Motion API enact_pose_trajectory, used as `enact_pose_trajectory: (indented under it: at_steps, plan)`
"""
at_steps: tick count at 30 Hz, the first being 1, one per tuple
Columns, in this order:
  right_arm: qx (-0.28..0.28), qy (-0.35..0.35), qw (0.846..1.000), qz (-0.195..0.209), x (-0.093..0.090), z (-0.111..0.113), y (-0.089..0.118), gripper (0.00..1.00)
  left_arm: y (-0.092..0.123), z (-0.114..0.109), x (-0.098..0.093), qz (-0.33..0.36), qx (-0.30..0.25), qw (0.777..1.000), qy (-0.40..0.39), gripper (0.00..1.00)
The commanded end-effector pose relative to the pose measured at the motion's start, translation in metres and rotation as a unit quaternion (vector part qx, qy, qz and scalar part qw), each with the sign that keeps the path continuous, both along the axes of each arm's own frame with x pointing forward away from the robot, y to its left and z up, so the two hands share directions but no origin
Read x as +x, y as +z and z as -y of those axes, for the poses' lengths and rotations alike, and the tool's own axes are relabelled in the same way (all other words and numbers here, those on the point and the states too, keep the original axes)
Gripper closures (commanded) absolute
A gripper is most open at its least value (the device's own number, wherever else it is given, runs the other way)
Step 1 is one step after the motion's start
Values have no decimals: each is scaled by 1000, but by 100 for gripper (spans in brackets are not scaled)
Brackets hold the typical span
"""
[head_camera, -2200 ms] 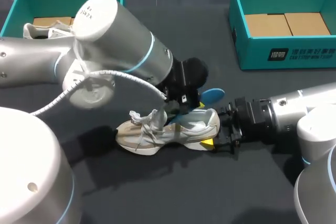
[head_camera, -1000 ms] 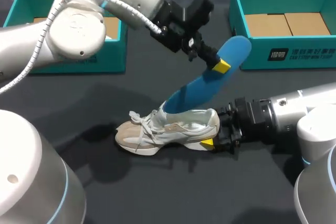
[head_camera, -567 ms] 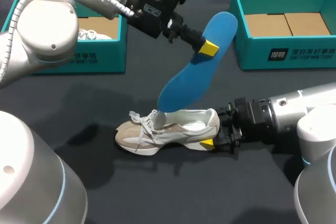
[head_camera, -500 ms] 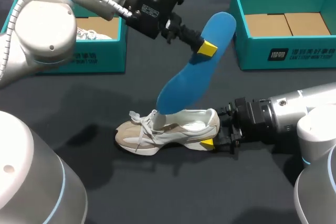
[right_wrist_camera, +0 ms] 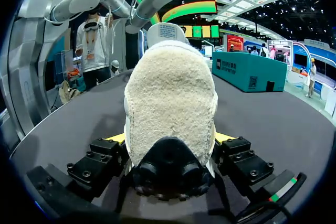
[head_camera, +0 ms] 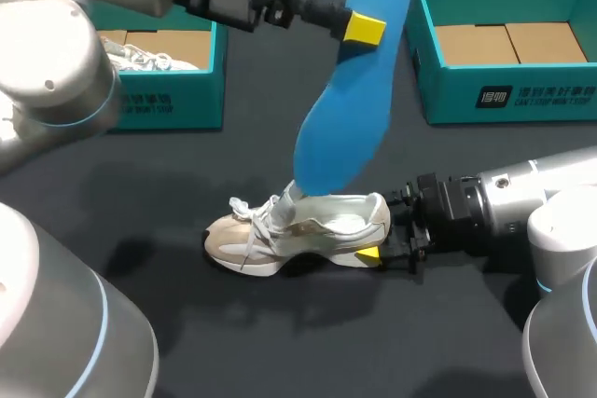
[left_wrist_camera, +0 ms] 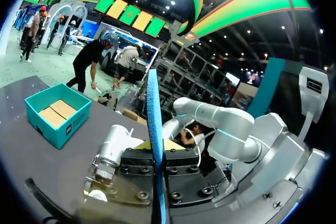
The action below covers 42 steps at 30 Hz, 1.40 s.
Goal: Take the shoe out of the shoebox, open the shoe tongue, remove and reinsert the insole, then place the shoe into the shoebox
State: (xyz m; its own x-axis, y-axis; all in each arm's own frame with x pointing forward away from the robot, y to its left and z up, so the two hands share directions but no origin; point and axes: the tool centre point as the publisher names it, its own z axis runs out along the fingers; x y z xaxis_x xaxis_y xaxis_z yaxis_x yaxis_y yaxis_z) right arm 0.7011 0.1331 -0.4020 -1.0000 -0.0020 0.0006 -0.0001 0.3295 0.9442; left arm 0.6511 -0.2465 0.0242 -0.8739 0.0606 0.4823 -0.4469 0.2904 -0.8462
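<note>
Head view, entries by item.

- Blue insole (head_camera: pixel 350 90): you now have it standing nearly upright over the middle of the table. A second ago it leaned low, with its toe end already out, over the shoe. Since then it has risen steadily, and its lower end now hangs well above the shoe. It is fully clear.
- Left gripper (head_camera: pixel 359 27): pinching the insole near its upper, heel end. The left wrist view shows the insole edge-on with a finger pressed to each face. This arm has climbed and drawn back toward the far-left corner since the earliest picture.
- Beige lace-up shoe (head_camera: pixel 298 230): on its sole near the table's middle, toe toward the left edge, laces loose. It has not shifted.
- Right gripper (head_camera: pixel 381 230): clamped on the shoe's heel, one yellow tip on each side in the right wrist view. It is unchanged.
- Left shoebox (head_camera: pixel 159 109): teal, at the far-left corner, with a second shoe (head_camera: pixel 140 58) inside.
- Right shoebox (head_camera: pixel 504 90): teal, at the far-right corner.

Judgement: removal looks done. Your next step is reinsertion, toe end first, and the heel clamp should keep the shoe from sliding.
</note>
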Motion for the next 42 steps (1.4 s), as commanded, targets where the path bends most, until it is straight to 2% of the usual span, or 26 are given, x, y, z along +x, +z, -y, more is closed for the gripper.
enact_pose_trajectory:
  at_steps: [1, 11, 23, 29, 42]
  plan:
    - [-1, -1, 1000, 0, -1, -1, 0, 100, 3, -21, -13, 2, -1, 1000, 11, 100]
    - [-1, -1, 1000, 0, -1, -1, 0, 100, 3, -21, -13, 2, -1, 1000, 11, 100]
    - [-1, -1, 1000, 0, -1, -1, 0, 100, 38, -53, -68, 19, -41, 998, 44, 100]
    - [-1, -1, 1000, 0, -1, -1, 0, 100, 46, -66, -90, 44, -63, 997, 17, 100]
    - [-1, -1, 1000, 0, -1, -1, 0, 100, 50, -66, -90, 45, -67, 996, 29, 100]
